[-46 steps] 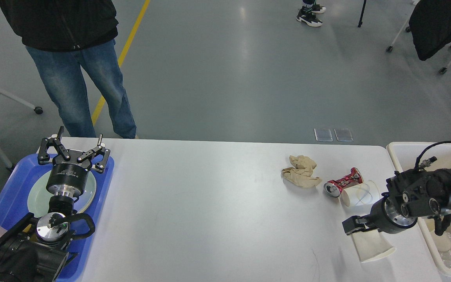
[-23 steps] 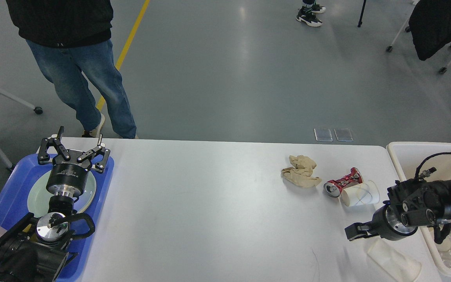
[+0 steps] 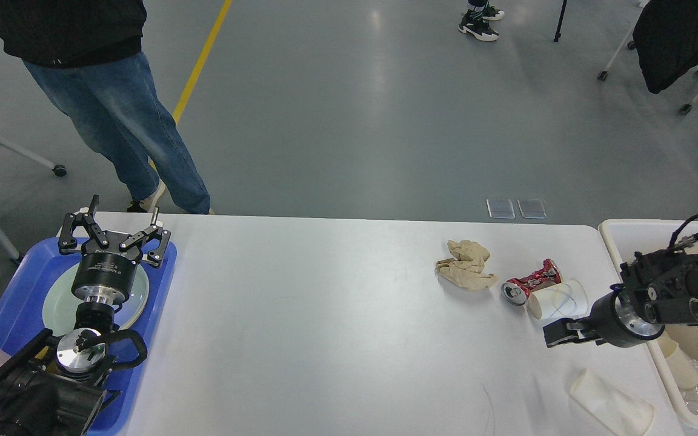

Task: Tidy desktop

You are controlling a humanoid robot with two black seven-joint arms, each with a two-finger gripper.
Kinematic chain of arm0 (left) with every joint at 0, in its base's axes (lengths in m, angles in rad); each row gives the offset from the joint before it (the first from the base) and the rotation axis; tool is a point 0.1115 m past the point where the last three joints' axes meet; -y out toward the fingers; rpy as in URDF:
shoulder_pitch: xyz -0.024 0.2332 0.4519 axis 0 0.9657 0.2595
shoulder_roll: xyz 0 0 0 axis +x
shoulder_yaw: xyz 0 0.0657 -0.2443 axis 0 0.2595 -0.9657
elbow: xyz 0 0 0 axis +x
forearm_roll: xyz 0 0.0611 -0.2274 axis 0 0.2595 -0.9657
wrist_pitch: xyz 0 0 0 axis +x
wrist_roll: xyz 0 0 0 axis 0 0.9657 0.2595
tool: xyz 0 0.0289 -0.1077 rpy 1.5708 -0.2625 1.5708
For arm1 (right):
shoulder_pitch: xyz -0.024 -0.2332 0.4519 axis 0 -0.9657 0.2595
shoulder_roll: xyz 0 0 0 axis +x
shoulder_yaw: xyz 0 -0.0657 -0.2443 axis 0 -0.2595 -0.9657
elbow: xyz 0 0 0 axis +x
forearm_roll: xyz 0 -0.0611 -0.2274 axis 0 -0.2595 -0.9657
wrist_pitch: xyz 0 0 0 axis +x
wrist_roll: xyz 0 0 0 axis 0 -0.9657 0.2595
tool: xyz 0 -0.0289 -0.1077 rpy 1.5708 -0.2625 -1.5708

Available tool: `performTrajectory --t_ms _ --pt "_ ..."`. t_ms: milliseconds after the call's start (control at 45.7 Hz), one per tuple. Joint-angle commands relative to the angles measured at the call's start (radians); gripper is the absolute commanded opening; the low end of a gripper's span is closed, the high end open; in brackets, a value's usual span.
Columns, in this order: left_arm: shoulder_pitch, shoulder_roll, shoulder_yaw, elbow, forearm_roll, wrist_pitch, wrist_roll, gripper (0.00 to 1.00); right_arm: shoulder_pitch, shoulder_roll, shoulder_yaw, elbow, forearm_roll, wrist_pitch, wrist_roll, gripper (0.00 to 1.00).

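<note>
From the head view, the only one you have, the large white rectangular desktop (image 3: 337,315) fills the lower half of the frame, with a blue plastic tray (image 3: 6,315) at its left end and a cream-white plastic bin (image 3: 621,233) off its right end. Your right gripper (image 3: 558,335) hangs low over the right part of the desktop, seen nearly end-on and dark, so you cannot tell whether its fingers are parted or closed; nothing shows between them. Just below it a flattened white paper cup (image 3: 612,402) lies on its side near the front edge, and a careless sweep could push it off onto the floor. Just above the gripper, a second white paper cup (image 3: 558,300) lies touching a crushed red drinks can (image 3: 531,281), so a reach for either may roll the other. The crumpled beige paper napkin (image 3: 465,265) lies near the can and is likely to slide under a shallow pinch. Your left gripper (image 3: 113,233) hovers spread wide and empty over a pale green round plate (image 3: 61,300) in the tray; lowering it blindly could strike the plate. A person in blue jeans (image 3: 119,121) stands close to that corner, so mind wide swings.
</note>
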Motion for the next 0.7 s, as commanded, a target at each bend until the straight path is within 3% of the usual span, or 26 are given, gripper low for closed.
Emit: performTrajectory --t_ms 0,153,306,481,547,678 --pt "0.0 0.0 0.0 0.0 0.0 0.0 -0.002 0.96 0.051 -0.044 -0.012 0.067 -0.085 -0.004 0.016 0.89" --pt "0.0 0.0 0.0 0.002 0.0 0.0 -0.002 0.96 0.041 -0.067 -0.02 0.111 -0.226 -0.045 0.047 0.88" --pt "0.0 0.0 0.0 0.002 0.0 0.0 -0.002 0.96 0.033 -0.078 -0.022 0.136 -0.311 -0.055 0.046 0.9" --pt "0.0 0.0 0.0 0.0 0.0 0.0 -0.002 0.96 0.227 -0.161 -0.022 0.229 -0.3 -0.032 0.053 0.98" --pt "0.0 0.0 0.0 0.0 0.0 0.0 -0.002 0.96 0.296 -0.162 -0.028 0.265 -0.259 0.028 0.049 0.99" --pt "0.0 0.0 0.0 0.0 0.0 0.0 -0.002 0.96 0.461 -0.144 -0.04 0.274 -0.112 0.278 0.041 1.0"
